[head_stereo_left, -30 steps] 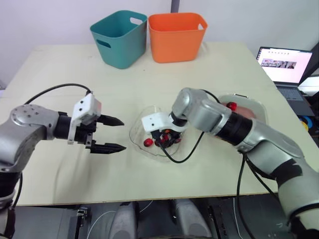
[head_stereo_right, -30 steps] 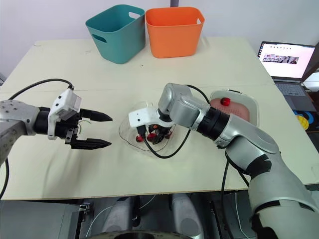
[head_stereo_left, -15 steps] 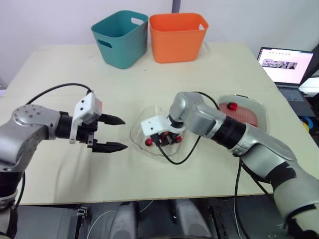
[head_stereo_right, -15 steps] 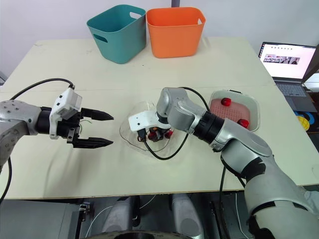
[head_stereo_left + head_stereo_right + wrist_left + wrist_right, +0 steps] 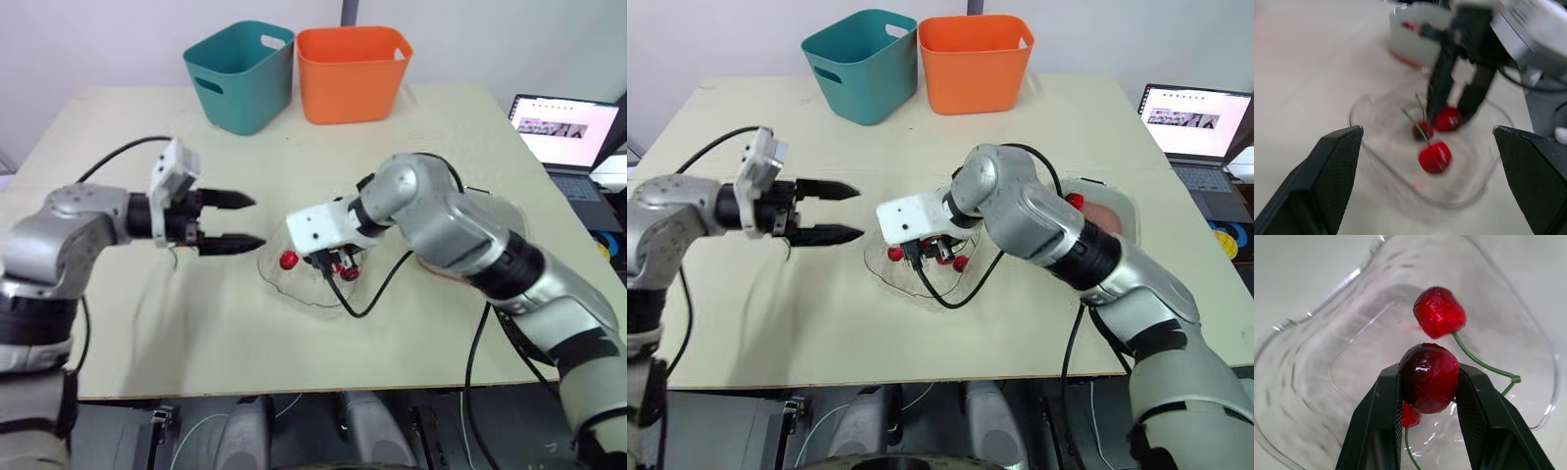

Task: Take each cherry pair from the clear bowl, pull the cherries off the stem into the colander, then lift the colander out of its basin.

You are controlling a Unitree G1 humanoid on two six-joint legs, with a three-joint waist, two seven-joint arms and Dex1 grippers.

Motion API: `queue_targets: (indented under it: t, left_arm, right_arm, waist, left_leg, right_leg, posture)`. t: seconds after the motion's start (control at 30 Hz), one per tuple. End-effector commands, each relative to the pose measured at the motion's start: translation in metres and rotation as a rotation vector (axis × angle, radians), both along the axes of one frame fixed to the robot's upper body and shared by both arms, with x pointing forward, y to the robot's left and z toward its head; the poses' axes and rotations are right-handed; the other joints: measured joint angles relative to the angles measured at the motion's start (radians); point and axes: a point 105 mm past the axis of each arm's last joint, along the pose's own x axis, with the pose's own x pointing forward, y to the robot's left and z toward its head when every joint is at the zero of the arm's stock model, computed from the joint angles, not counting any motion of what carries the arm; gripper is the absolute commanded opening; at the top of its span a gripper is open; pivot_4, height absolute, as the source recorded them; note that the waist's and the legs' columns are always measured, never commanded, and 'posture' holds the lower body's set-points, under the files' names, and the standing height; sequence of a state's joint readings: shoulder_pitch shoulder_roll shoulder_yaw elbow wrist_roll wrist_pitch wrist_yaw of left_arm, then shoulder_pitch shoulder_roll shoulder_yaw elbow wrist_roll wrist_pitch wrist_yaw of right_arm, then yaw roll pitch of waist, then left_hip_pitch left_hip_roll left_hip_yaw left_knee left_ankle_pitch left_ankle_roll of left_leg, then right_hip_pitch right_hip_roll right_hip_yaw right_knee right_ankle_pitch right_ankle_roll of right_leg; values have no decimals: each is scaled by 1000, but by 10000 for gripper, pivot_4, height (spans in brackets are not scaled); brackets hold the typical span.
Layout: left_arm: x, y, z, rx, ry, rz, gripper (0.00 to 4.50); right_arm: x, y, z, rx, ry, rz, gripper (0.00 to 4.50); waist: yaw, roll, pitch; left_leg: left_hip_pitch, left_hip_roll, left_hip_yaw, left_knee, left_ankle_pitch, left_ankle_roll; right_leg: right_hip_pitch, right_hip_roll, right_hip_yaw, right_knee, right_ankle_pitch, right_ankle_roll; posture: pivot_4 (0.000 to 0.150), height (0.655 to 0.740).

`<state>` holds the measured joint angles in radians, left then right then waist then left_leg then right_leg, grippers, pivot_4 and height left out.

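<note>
Pinching a dark cherry (image 5: 1429,382) between its two fingers, the right end effector (image 5: 1430,372) rises out of the clear bowl (image 5: 294,291) at centre frame, a grip that looks meant to lift a pair out by its fruit. A second cherry (image 5: 1439,312) lies just beyond on a green stem (image 5: 1484,364); whether that stem joins the held one cannot be told. The left end effector (image 5: 257,221) hangs open just left of the bowl, fingers aimed at it, likely placed to take the other end for the pull. The colander (image 5: 1107,213) sits in its basin (image 5: 1133,223) at right, partly behind the right arm, a picked cherry (image 5: 1076,201) inside. That arm's cable (image 5: 965,294) droops across the bowl. A teal bin (image 5: 857,64) and an orange bin (image 5: 975,59) stand at the top of the counter (image 5: 823,323), a laptop (image 5: 1200,117) at the right edge.
</note>
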<state>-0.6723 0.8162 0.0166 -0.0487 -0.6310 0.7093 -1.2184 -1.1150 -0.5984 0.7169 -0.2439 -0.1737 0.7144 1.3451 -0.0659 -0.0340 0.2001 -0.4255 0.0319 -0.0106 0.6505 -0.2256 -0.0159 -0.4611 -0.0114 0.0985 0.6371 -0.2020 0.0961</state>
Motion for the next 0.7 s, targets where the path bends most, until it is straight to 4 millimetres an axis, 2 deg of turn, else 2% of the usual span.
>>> queue_targets:
  t: [0.03,0.13,0.27,0.7]
  left_arm:
    - [9,-3,13,-51,-18,3,45000]
    - [10,-12,30,-126,10,-60,45000]
    - [19,-23,39,-172,37,-94,45000]
    - [55,-38,30,-241,128,-98,45000]
  right_arm:
    - [2,-1,26,73,-151,-20,12544]
    - [7,-3,39,106,-262,-52,12544]
    - [11,-3,50,126,-363,-65,12544]
    - [4,2,62,156,-429,-41,12544]
  waist:
    - [-3,0,0]
    - [-3,0,0]
    - [-3,0,0]
    - [-3,0,0]
  left_leg:
    - [0,0,0,0,0,0]
    - [0,0,0,0,0,0]
    - [0,0,0,0,0,0]
    - [0,-1,0,0,0,0]
  right_leg:
    - [0,0,0,0,0,0]
    - [-1,0,0,2,0,0]
    - [-1,0,0,2,0,0]
    - [-1,0,0,3,0,0]
  posture:
    - [1500,7400]
    - [1500,7400]
    - [1500,7400]
    - [1500,7400]
